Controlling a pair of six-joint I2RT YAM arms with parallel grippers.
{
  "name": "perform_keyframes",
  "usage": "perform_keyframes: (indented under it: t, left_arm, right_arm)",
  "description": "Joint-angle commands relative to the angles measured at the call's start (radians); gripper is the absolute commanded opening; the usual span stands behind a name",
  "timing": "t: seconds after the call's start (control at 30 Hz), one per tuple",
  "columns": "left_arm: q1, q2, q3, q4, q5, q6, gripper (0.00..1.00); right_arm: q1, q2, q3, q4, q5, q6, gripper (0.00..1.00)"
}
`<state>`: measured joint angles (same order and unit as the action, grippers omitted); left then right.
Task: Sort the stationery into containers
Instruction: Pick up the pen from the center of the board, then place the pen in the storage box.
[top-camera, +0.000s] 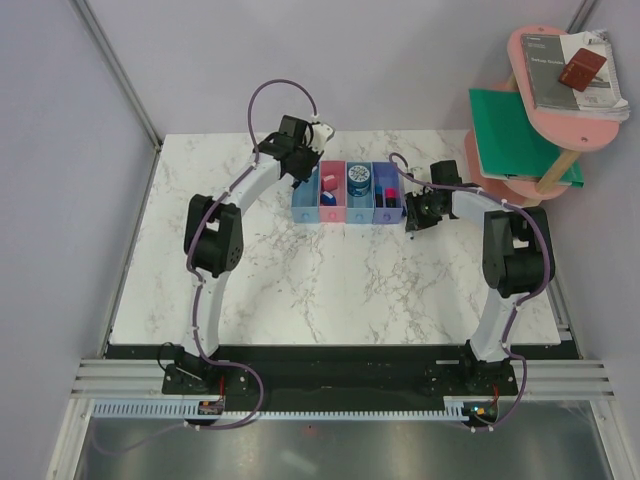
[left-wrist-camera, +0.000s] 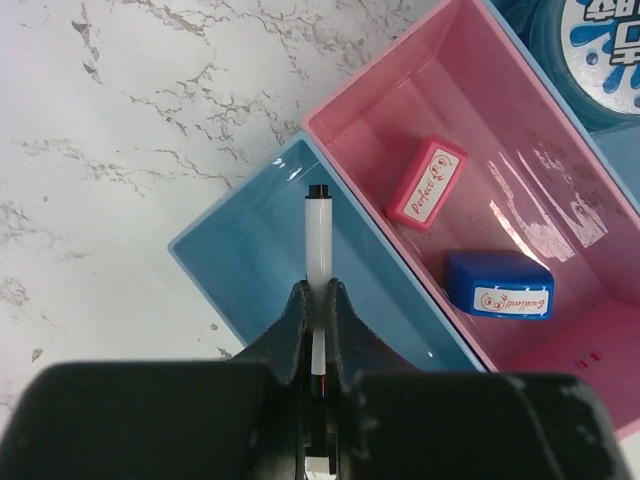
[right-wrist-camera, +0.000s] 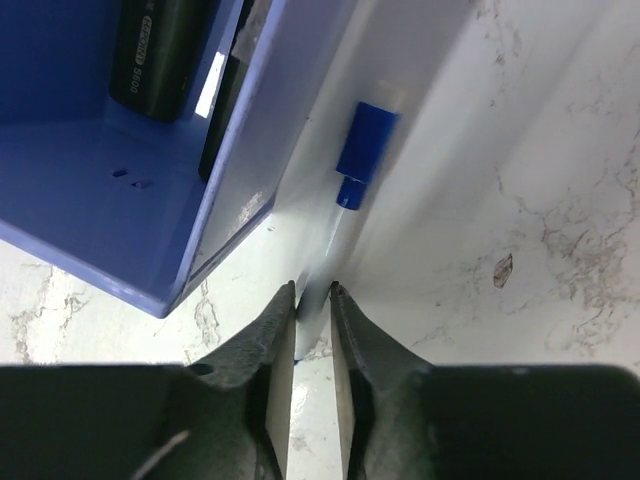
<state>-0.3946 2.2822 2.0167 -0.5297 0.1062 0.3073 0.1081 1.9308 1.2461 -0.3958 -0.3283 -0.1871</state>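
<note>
From above, the containers (top-camera: 358, 216) sit mid-tabletop (top-camera: 300, 290) in their joined row, with an arm working each end. The left end effector (top-camera: 300, 165) hangs over the leftmost bin and the right end effector (top-camera: 413, 212) is just beside the rightmost one. Three bins already show contents, so I'd call the sort well along, with two items left to drop.

On the left wrist camera, the left end effector (left-wrist-camera: 318, 300) is pinched narrow on a thin pen (left-wrist-camera: 318, 235). The pen has a white barrel and a small black tip, and it points out over the light blue bin (left-wrist-camera: 240, 255), which looks bare inside. Next door, the pink bin (left-wrist-camera: 400, 110) holds a pink block (left-wrist-camera: 428, 183) printed "Perfect" and a blue block (left-wrist-camera: 498, 285). A round blue-lidded tub (left-wrist-camera: 600, 50) peeks in beyond that.

On the right wrist camera, the right end effector (right-wrist-camera: 312, 300) is drawn in tight, apparently on the blurred barrel of the blue-capped white marker (right-wrist-camera: 367, 140). The marker runs outside the purple-blue bin (right-wrist-camera: 100, 180), along its wall and not yet in. A black marker (right-wrist-camera: 160, 50) is already inside.
</note>
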Motion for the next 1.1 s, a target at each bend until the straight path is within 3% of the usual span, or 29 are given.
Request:
perform_keyframes:
  t: [0.0,0.07,0.1,0.2,0.3,0.4,0.77,0.97,1.07]
  left_arm:
    - [-0.001,0.046,0.031,-0.007,-0.005,-0.037,0.08]
    - [-0.001,0.056,0.031,-0.009,-0.017,-0.033,0.23]
    - [-0.001,0.063,0.030,-0.012,-0.019,-0.033,0.35]
    - [-0.001,0.062,0.016,-0.015,-0.031,-0.033,0.50]
    - [-0.001,0.040,-0.002,-0.015,-0.033,-0.037,0.57]
    - [0.000,0.004,-0.028,-0.016,-0.036,-0.043,0.62]
    - [0.000,-0.249,-0.160,-0.030,0.030,0.010,0.66]
    - [0.000,-0.388,-0.233,-0.147,0.212,0.053,0.66]
    - [0.000,-0.457,-0.265,-0.207,0.406,0.041,0.66]
  right_arm:
    - [0.004,0.030,-0.060,-0.034,0.011,-0.003,0.23]
    - [0.004,0.014,-0.066,-0.034,0.017,-0.006,0.18]
    - [0.004,0.001,-0.068,-0.037,0.018,-0.009,0.16]
    - [0.004,-0.035,-0.071,-0.052,0.012,-0.011,0.14]
    - [0.005,-0.085,-0.076,-0.072,0.009,-0.014,0.13]
    - [0.004,-0.143,-0.077,-0.100,0.009,-0.017,0.12]
    - [0.004,-0.381,-0.091,-0.225,0.077,-0.130,0.12]
    - [0.008,-0.565,-0.161,-0.258,0.162,-0.274,0.12]
    - [0.031,-0.653,-0.197,-0.250,0.186,-0.356,0.11]
